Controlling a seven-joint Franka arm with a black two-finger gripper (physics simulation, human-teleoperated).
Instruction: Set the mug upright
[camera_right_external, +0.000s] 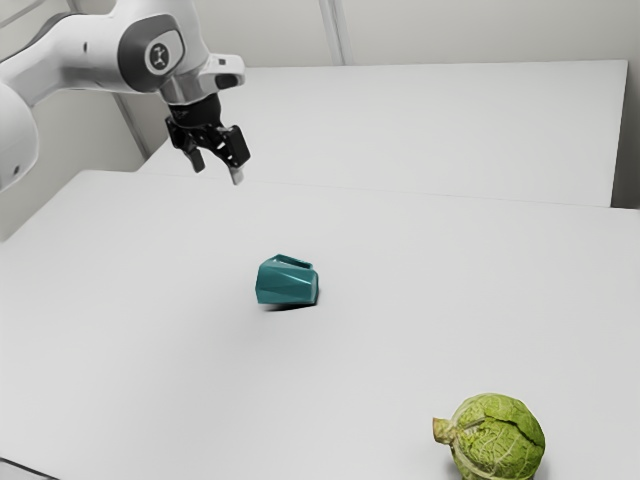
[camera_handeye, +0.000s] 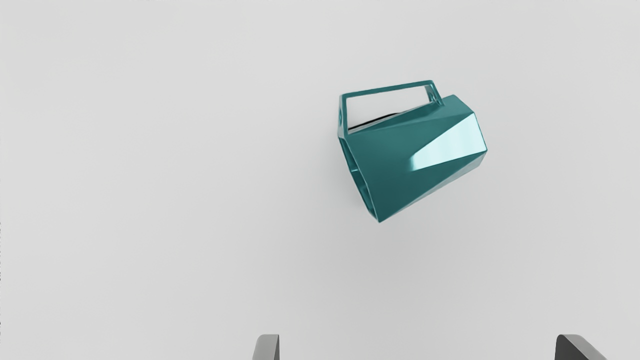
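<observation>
Teal, with hard facets, the mug (camera_handeye: 400, 155) lies on its side on the surface (camera_right_external: 150, 350), its handle (camera_handeye: 387, 89) jutting out sideways and its open mouth looking along the tabletop. The claw (camera_right_external: 217, 170) is up in the air and well apart from it, fingers spread with nothing between them. So the job is at its start, I'd judge: the reach comes first, then the grip, then the turn.

The grip worries me most. The body tapers and its faces slant, so fingers closing on them could slide off or spin the mug about its length. Coming down askew to that length, a fingertip could land on the handle or the rim and shove the mug away. A hold taken too near the mouth may leave the base (camera_handeye: 480, 134) swinging as it comes round; let go before the base sits flat, and the mug would likely topple again. Turned the wrong way, it would end mouth down.

As for room, the surface is bare all round the mug, with its far edge well back behind it, so a nudge shouldn't send it over. The cabbage (camera_right_external: 495, 438) sits well apart, toward the exterior view's lower right; a lift and turn kept close to where the mug lies should stay clear of it.
</observation>
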